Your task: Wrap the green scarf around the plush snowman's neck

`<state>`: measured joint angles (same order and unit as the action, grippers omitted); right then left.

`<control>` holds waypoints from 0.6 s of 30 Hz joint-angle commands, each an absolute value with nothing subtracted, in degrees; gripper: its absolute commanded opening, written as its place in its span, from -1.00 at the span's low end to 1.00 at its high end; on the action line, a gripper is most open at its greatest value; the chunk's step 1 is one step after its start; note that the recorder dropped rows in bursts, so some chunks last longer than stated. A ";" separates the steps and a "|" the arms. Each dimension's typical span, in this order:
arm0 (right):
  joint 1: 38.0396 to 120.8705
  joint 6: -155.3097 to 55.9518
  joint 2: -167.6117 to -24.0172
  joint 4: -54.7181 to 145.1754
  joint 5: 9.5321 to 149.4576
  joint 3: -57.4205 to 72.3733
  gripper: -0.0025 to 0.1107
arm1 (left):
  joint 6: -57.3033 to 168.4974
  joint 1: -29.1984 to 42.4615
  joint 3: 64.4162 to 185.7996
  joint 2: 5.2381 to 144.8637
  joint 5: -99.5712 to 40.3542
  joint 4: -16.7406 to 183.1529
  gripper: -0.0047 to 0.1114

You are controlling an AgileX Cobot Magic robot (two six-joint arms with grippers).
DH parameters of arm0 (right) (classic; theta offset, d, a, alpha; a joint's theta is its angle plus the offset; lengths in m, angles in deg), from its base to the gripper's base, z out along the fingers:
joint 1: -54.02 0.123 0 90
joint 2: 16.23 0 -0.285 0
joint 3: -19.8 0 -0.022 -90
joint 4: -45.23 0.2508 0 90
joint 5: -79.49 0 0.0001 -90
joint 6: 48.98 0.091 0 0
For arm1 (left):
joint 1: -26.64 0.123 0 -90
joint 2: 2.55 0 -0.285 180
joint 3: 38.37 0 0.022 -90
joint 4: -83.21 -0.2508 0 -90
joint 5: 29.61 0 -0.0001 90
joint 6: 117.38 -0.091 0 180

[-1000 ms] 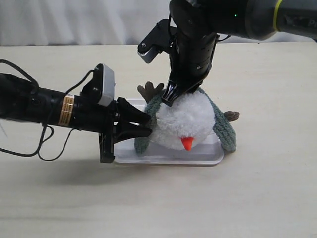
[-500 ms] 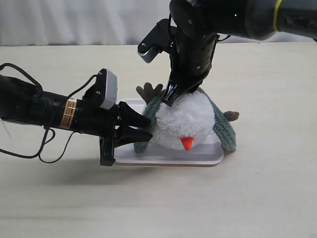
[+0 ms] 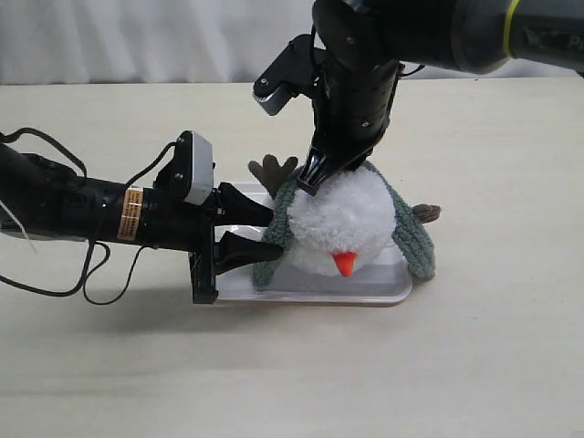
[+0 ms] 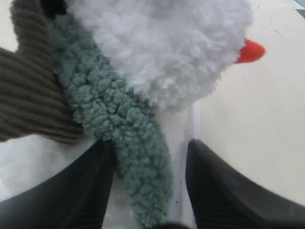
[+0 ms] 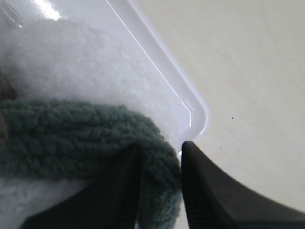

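The plush snowman (image 3: pixel 342 219) lies on a white tray (image 3: pixel 310 290), head nearest. The green scarf (image 3: pixel 415 239) loops behind the head, its ends at nine and three o'clock. The left gripper (image 3: pixel 274 232) gapes astride the nine o'clock end; the right gripper (image 3: pixel 308 181), at twelve, pinches the scarf. It looks soft, light and floppy (likely to slide): grasp near an end

On the table (image 3: pixel 474 365) sits a tray (image 3: pixel 310 290), and in it lies the snowman (image 3: pixel 342 219), head toward the camera, its body apparently behind. The scarf (image 3: pixel 415 242) passes behind the head, one end down each side. The left gripper (image 3: pixel 274 232), at the tray's left, straddles the left end with jaws apart. The right gripper (image 3: pixel 312 181) pinches the scarf from above, behind the head.
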<state>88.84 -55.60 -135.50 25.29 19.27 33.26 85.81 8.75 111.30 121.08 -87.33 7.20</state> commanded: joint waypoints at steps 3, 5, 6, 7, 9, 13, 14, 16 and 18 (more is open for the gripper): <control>88.48 -55.19 -135.43 25.03 19.52 33.20 -0.45 | 85.34 8.01 111.28 121.75 -84.77 13.87 -0.13; 88.48 -55.19 -135.43 25.03 19.52 33.20 -0.45 | 85.33 6.99 111.28 121.94 -84.87 13.54 -0.13; 88.48 -55.19 -135.43 25.03 19.52 33.20 -0.45 | 85.33 6.18 111.28 122.00 -84.87 13.25 -0.14; 88.48 -55.19 -135.43 25.03 19.52 33.20 -0.45 | 85.33 5.21 111.28 122.00 -84.77 13.25 -0.14; 88.48 -55.19 -135.43 25.03 19.52 33.20 -0.45 | 85.33 3.70 111.28 122.00 -84.67 13.00 -0.19; 88.48 -55.19 -135.43 25.03 19.52 33.20 -0.45 | 85.70 2.90 111.28 122.00 -84.80 12.86 -0.57; 88.48 -55.19 -135.43 25.03 19.52 33.20 -0.45 | 87.09 2.90 111.28 122.00 -84.80 12.86 -0.67; 88.48 -55.19 -135.43 25.03 19.52 33.20 -0.45 | 89.13 3.04 111.28 121.88 -84.69 13.50 -0.82; 88.48 -55.18 -135.43 25.03 19.41 33.20 -0.45 | 90.81 3.29 111.28 120.97 -84.69 13.50 -0.92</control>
